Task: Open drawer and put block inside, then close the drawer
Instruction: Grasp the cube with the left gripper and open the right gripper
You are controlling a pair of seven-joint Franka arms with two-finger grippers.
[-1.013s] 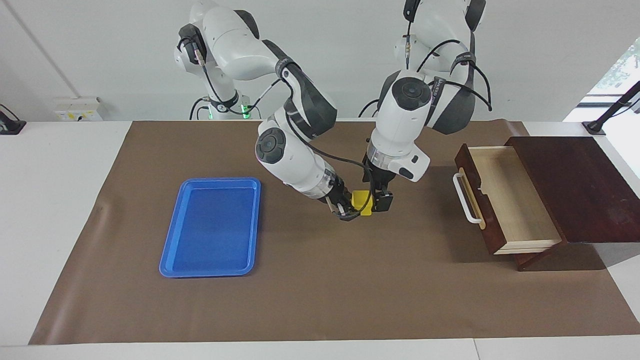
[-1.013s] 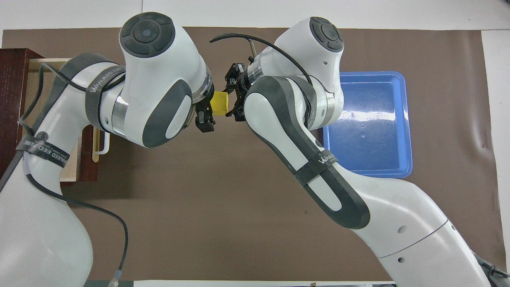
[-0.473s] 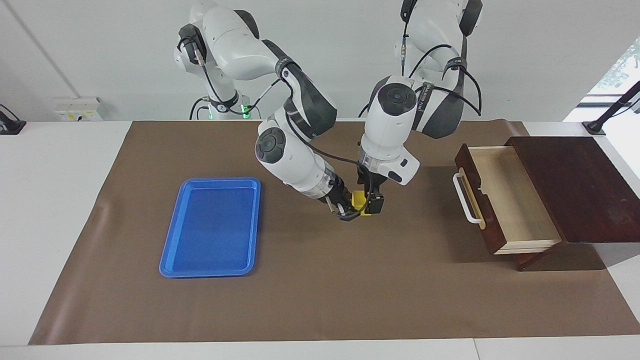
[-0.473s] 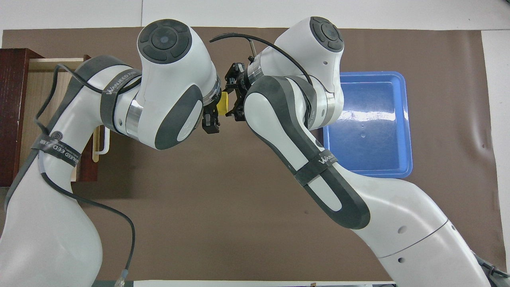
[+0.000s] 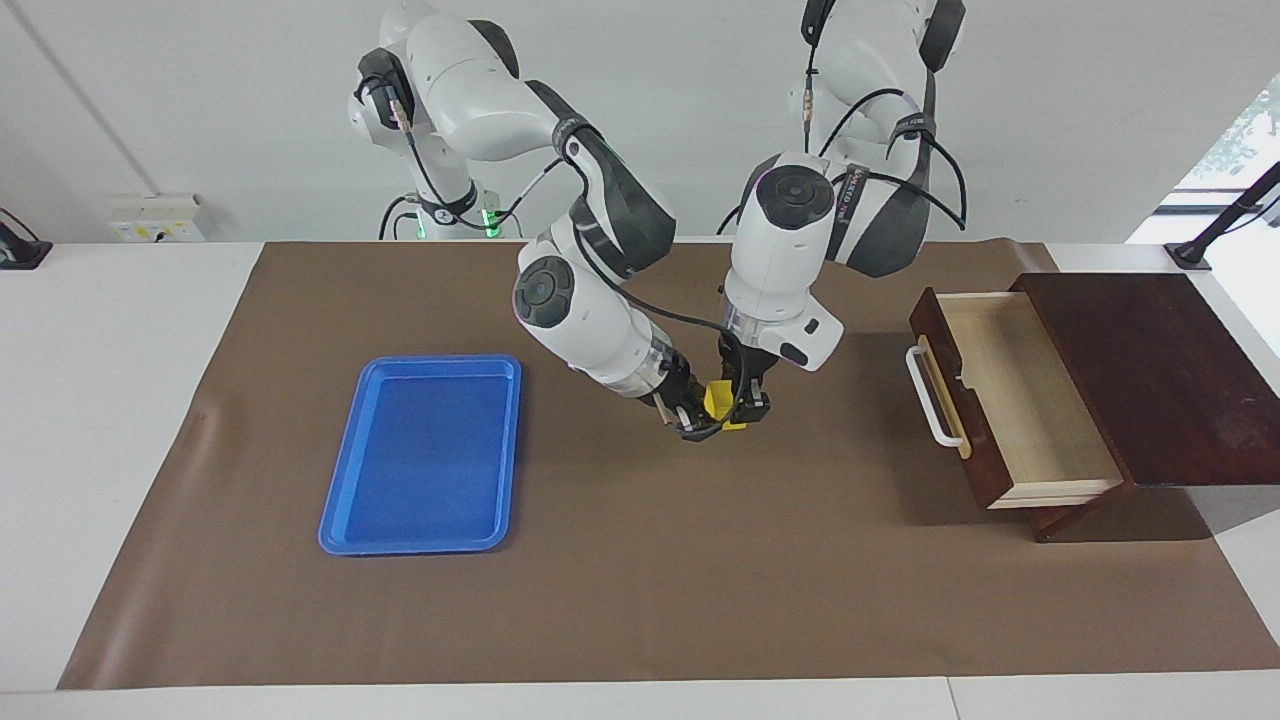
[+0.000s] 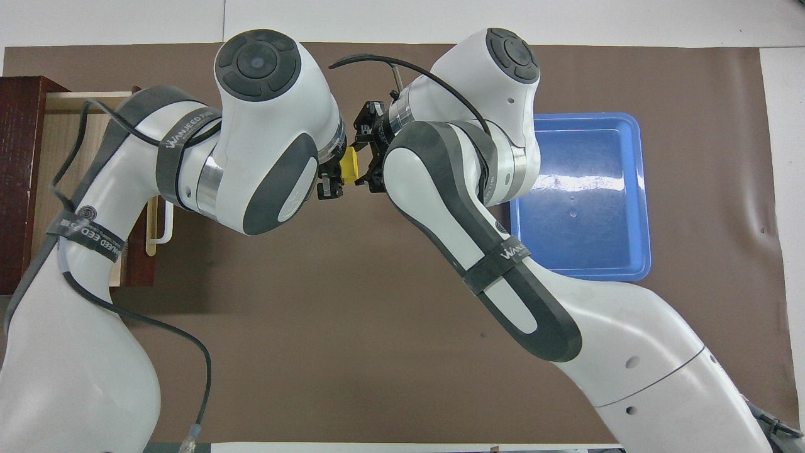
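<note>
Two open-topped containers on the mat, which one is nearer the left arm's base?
The drawer, pulled open from its dark box at the left arm's end of the table. The blue tray lies flat toward the right arm's end.

There are two robot arms, each ending in one gripper, the left gripper and the right gripper, plus one yellow block, one open wooden drawer, one blue tray and one brown mat.
</note>
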